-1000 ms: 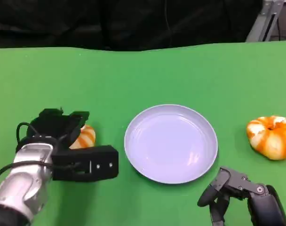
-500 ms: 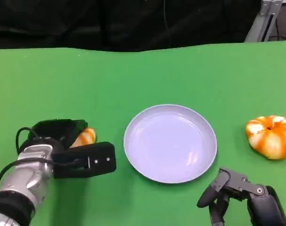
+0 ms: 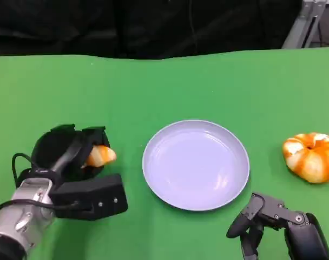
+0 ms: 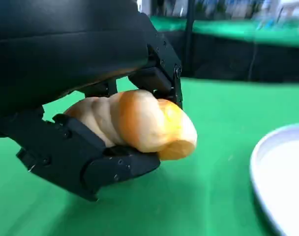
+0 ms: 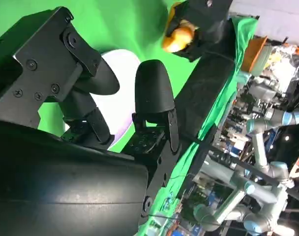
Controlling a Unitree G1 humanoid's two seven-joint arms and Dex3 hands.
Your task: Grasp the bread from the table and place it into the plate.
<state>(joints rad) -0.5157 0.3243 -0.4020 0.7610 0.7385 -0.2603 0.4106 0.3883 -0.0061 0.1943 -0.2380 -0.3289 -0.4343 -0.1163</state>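
My left hand [image 3: 72,162] grips an orange-and-cream bread roll [image 3: 100,156] at the left of the green table. In the left wrist view the roll [image 4: 139,123] sits clamped between the black fingers [image 4: 90,162], one end sticking out toward the plate [image 4: 282,172]. The pale lilac plate [image 3: 153,162] lies at the table's middle, just right of the held roll, with nothing in it. My right hand [image 3: 272,225] hovers at the front right, fingers apart and holding nothing; the right wrist view shows its fingers [image 5: 154,98] spread before the plate [image 5: 121,105].
A second round orange-and-white bread [image 3: 311,156] lies at the right edge of the table. The table's far edge [image 3: 164,55] meets a dark backdrop. A metal stand [image 3: 305,21] rises at the back right.
My left hand has closed around the roll; the roll now shows more, nearer the plate. The right hand has not moved.
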